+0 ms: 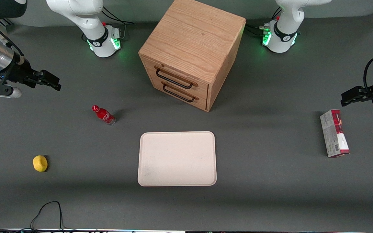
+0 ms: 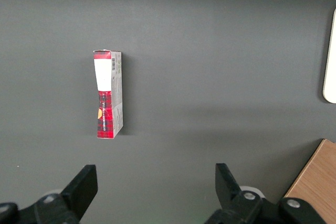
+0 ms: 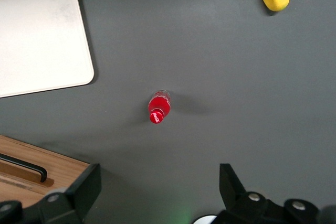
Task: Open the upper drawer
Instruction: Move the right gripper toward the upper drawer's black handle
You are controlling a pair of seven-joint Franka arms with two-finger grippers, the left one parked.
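Note:
A boxy light oak cabinet stands at the back middle of the table. Its upper drawer is shut, with a thin black bar handle; the matching lower drawer sits beneath it. My right gripper hangs open and empty high above the table at the working arm's end, well away from the cabinet. In the right wrist view the gripper has its fingers spread wide, with a corner of the cabinet and the end of a black handle beside one finger.
A cream tray lies nearer the front camera than the cabinet. A red bottle stands between my gripper and the cabinet. A yellow lemon lies toward the working arm's end. A red and white box lies toward the parked arm's end.

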